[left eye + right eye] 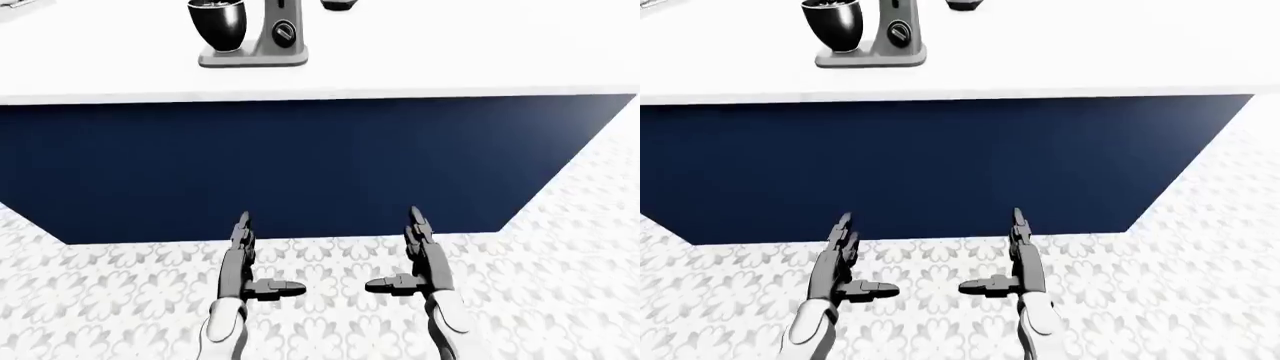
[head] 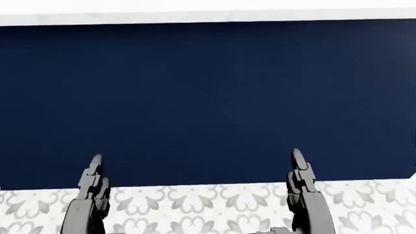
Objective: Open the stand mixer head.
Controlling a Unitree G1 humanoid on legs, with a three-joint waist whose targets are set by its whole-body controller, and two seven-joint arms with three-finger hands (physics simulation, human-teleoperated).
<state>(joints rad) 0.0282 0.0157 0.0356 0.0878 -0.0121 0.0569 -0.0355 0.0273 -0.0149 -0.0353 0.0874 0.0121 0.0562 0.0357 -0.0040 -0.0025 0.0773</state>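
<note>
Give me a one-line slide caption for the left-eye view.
Both open hands, left hand and right hand, hang low over the patterned floor, apart from the stand mixer on the white counter.

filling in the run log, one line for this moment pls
phase: approach | mixer: on counter, head out of frame | left hand: open, low, empty | right hand: open, low, empty

Grey stand mixer [image 1: 268,37] upright, dark bowl [image 1: 217,22] seated.

Light: bright, even, my views render sharp.
Countertop [image 1: 450,52]: washed out to near white.
Shadows: faint under my hands.
Blur: slight softness overall.
</note>
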